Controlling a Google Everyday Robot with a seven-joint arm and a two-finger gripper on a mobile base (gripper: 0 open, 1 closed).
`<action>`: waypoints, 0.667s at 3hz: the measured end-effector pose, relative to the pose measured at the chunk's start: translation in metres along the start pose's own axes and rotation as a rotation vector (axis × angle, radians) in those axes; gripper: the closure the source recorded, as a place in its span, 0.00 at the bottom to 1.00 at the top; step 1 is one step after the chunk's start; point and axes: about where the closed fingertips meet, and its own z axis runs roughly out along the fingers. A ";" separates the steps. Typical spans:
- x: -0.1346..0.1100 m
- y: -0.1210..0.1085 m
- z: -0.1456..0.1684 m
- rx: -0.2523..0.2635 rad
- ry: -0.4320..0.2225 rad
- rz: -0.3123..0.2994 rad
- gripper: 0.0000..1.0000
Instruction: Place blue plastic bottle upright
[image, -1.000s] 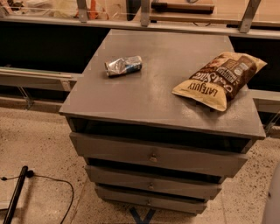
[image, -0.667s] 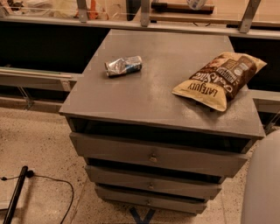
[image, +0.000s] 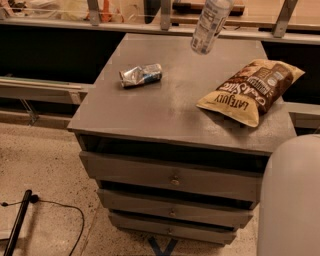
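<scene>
The blue plastic bottle (image: 210, 24) hangs in the air at the top of the camera view, above the back of the grey drawer cabinet's top (image: 165, 105). It is clear with a light label and leans slightly, its base pointing down and left. Its upper end is cut off by the frame's top edge. The gripper is out of view above that edge, so what holds the bottle does not show. A white rounded part of my arm (image: 292, 200) fills the lower right corner.
A crushed silver-blue can (image: 141, 75) lies on the cabinet's left half. A brown and yellow chip bag (image: 251, 90) lies on the right half, near the edge. A rail with posts (image: 165, 20) runs behind. A black cable (image: 60, 210) lies on the floor.
The bottle has come into view at the top, above the cabinet's back; it was absent before. The white arm part at lower right has grown larger in the frame.
</scene>
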 end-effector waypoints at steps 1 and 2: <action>0.025 0.038 0.013 -0.138 0.151 0.052 1.00; 0.040 0.047 0.022 -0.159 0.255 0.062 1.00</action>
